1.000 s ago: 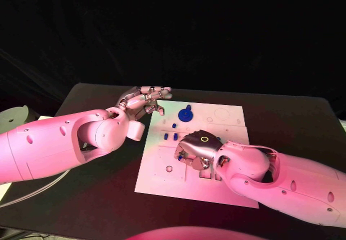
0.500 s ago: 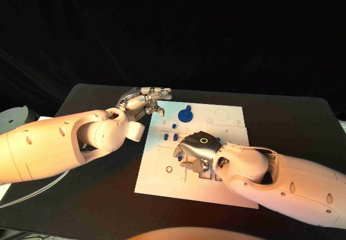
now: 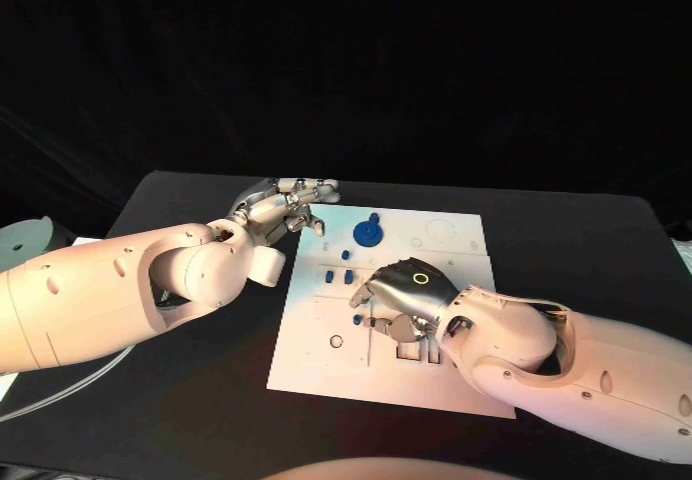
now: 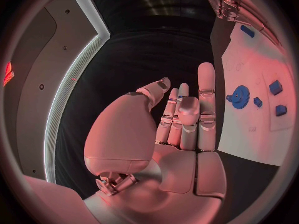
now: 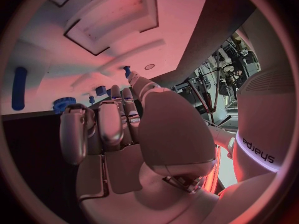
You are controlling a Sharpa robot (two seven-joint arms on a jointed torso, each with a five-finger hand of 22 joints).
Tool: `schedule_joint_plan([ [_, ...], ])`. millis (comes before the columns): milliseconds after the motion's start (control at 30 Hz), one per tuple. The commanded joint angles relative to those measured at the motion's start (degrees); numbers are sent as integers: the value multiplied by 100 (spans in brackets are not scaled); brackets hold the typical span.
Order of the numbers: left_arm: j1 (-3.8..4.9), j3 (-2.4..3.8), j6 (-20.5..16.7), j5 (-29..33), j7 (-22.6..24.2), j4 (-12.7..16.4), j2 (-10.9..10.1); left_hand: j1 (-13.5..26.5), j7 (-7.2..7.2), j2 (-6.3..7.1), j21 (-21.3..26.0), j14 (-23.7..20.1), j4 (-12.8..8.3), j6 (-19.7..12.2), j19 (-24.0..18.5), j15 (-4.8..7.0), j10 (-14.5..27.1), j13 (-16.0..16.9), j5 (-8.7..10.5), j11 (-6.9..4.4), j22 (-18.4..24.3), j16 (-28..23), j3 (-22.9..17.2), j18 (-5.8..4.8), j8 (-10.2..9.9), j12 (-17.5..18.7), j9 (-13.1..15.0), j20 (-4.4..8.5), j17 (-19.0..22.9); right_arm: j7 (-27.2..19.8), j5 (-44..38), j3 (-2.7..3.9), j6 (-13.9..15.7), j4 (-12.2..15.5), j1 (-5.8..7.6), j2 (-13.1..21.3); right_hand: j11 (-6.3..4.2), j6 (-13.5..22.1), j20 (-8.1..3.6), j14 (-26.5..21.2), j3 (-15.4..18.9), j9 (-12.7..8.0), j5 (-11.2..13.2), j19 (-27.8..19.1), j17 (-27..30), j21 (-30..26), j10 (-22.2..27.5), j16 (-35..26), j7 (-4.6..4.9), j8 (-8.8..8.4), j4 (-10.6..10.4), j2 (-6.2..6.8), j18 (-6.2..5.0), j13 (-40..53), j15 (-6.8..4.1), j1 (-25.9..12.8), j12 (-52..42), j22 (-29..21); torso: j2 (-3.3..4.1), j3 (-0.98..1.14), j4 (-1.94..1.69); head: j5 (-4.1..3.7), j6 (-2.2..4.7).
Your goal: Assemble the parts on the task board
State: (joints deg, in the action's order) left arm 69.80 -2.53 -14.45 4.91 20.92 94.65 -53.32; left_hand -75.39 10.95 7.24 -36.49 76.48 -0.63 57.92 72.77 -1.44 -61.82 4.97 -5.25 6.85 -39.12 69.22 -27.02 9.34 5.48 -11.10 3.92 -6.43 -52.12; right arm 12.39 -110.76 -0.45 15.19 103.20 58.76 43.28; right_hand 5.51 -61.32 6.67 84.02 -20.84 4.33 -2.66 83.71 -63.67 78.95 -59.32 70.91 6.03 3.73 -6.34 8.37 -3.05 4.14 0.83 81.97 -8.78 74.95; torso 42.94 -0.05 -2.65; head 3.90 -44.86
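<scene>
- The task board [image 3: 447, 385] lies in the middle of the black table [image 3: 173, 400], its long sides running from the near edge toward the far edge.
- The left hand [image 3: 286, 208] hangs at the board's far left corner, just off the white plate; in its own wrist view the hand [image 4: 181, 124] has one finger bent in toward the palm and the others nearly straight, with nothing in them.
- A blue gear [image 3: 369, 232] sits near the board's far edge, a little in from that corner, close beside the left hand but apart from it (it shows in the left wrist view too [image 4: 239, 95]).
- Three small blue pegs [image 3: 339, 276] stand by the board's left side, between the gear and the right hand.
- The right hand [image 3: 397, 300] is over the middle of the board, palm down, above the rectangular slots [image 3: 411, 350].
- In the right wrist view a small blue part [image 5: 127, 71] stands on the board by the tip of the thumb; it is not pinched.
- That same small blue part [image 3: 358, 319] stands on the board just beside the right hand, on its left-edge side.
</scene>
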Motion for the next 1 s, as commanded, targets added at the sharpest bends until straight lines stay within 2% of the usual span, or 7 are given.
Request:
schedule_joint_plan([
  [33,0,0,128,18,2,-3,1,7,12,-45,39,-26,1,-35,4,-10,39,7,18,-9,10,-9,39,102,14,-29,-6,-46,5,-80,174,38,439,130,16,163,-6,-31,-22,145,-60,9,-39,76,24,43,-71,3,24,16,-10,-47,-26,-4,-34,14,-42,112,-3,-3,9,-47,27],
  [233,-1,-6,166,18,-12,-4,2,7,12,-45,39,-26,1,-35,4,-10,39,7,18,-9,10,-9,39,102,14,-29,-6,-46,5,84,506,133,191,333,183,676,-14,20,-33,150,-41,-5,-32,87,53,38,-108,-9,17,-15,-40,27,-25,-31,-40,-56,-70,106,-9,-7,10,-119,69],
  [400,-1,-11,183,18,-17,3,2,0,10,-56,43,-34,-4,-34,3,-10,45,9,16,-10,12,-13,39,102,21,-45,-3,-48,19,260,513,159,-75,402,349,1091,2,100,-29,155,47,-22,-22,87,76,22,-6,-16,-3,-26,-69,138,-26,-56,-28,-124,-27,89,-5,-12,13,-192,122],
  [567,-1,-15,202,18,-11,8,5,0,10,-56,43,-34,-4,-34,3,-10,45,9,16,-10,12,-13,39,102,21,-45,-3,-48,19,335,438,168,-260,418,446,1398,-1,139,-20,157,134,-28,-20,90,99,17,49,-25,-44,-19,-97,205,-25,-56,-20,-154,-6,86,-3,-2,16,-252,158],
  [767,-2,-18,211,18,-6,4,5,0,10,-56,43,-34,-4,-34,3,-10,45,9,16,-10,12,-13,39,102,21,-45,-3,-48,19,356,345,170,-371,413,474,1518,-50,133,-29,160,189,-24,-21,92,116,11,60,-32,-46,-10,-119,217,-28,-54,-45,-160,-3,81,2,-1,20,-276,185],
  [833,-2,-19,215,18,-6,3,7,0,10,-56,43,-34,-4,-34,3,-10,45,9,16,-10,12,-13,39,102,21,-45,-3,-48,19,351,327,170,-392,403,477,1510,-56,132,-31,160,193,-24,-21,92,118,10,61,-32,-47,-10,-120,216,-29,-54,-48,-159,-3,80,1,-6,12,-289,195],
  [1000,-3,-20,222,18,-10,1,8,0,10,-57,44,-35,-5,-34,2,-10,45,10,16,-10,13,-13,41,103,23,-49,-3,-49,20,342,301,169,-422,342,480,1427,-101,123,-54,163,199,-21,-20,93,133,4,41,-39,-47,-7,-127,181,-31,-52,-82,-124,-10,75,7,-4,-1,-288,197],
])
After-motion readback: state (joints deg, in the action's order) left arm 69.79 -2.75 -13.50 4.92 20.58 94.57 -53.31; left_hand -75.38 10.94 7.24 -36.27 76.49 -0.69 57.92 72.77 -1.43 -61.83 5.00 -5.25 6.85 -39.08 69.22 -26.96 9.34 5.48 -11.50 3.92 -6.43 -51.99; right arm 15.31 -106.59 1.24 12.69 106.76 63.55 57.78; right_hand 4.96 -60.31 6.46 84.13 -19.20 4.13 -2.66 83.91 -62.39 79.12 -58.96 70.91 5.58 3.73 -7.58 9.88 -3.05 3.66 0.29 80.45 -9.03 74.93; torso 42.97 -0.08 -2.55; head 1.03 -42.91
